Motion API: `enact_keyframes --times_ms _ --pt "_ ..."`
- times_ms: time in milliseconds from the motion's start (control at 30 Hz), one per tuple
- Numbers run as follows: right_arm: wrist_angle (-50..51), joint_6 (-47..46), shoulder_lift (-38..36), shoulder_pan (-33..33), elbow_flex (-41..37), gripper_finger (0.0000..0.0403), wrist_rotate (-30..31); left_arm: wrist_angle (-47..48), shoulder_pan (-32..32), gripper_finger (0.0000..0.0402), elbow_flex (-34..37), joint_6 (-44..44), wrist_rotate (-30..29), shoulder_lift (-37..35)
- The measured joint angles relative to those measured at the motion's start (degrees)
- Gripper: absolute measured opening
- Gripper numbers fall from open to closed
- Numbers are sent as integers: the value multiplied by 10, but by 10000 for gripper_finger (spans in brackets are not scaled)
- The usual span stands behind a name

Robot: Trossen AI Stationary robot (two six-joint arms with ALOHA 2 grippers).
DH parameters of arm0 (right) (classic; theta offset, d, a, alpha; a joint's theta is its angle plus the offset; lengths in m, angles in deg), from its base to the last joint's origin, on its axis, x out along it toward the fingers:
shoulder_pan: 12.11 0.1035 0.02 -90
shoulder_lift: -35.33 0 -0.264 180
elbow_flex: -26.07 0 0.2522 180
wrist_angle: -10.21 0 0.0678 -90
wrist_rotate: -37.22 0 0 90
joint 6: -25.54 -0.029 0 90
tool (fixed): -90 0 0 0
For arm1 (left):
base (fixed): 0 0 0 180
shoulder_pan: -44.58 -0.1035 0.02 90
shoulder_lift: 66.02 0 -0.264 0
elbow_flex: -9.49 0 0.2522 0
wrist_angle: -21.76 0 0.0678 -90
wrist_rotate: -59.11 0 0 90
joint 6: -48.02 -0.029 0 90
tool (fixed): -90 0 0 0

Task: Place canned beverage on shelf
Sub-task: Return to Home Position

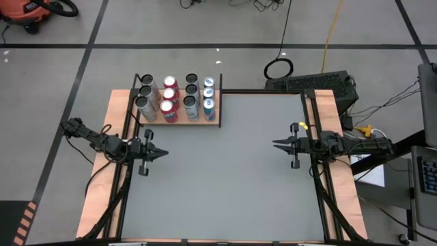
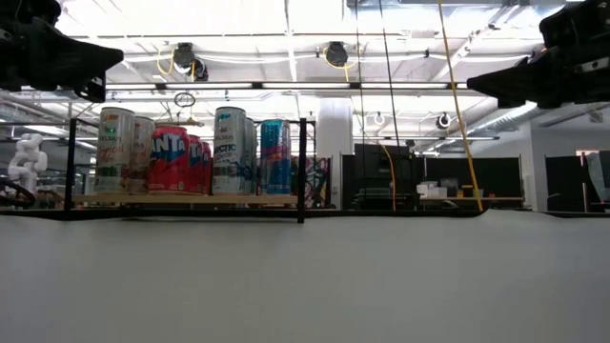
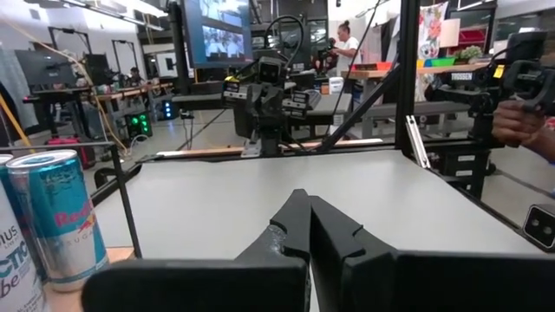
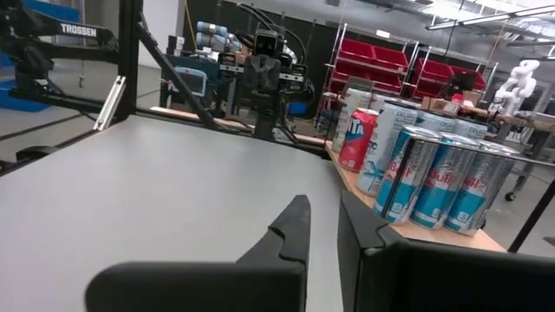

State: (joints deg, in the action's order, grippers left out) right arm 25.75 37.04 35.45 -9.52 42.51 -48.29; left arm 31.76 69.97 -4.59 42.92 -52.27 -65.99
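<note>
Canned beverages (image 1: pixel 209 96), slim blue metal, stood on light-brown wood shelf (image 1: pixel 184 123). Left gripper (image 1: pixel 158 153) pressed together, right gripper (image 1: pixel 278 143) slightly parted. I feared left gripper clipping them.

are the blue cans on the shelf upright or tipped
Upright: all three blue cans stand on the shelf, round tops facing the high view; none lies over.

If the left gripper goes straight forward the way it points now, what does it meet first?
Probably the right gripper, facing it across the bare table; the cans on the shelf stand off to one side.
</note>
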Motion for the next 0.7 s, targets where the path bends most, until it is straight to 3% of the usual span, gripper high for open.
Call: enact_keyframes --times_ms 467,700 --pt "1 -4 0 0 0 0 -2 0 -21 0 0 -30 -15 0" --pt "1 -15 0 0 0 0 -2 5 -71 0 0 -29 59 0"
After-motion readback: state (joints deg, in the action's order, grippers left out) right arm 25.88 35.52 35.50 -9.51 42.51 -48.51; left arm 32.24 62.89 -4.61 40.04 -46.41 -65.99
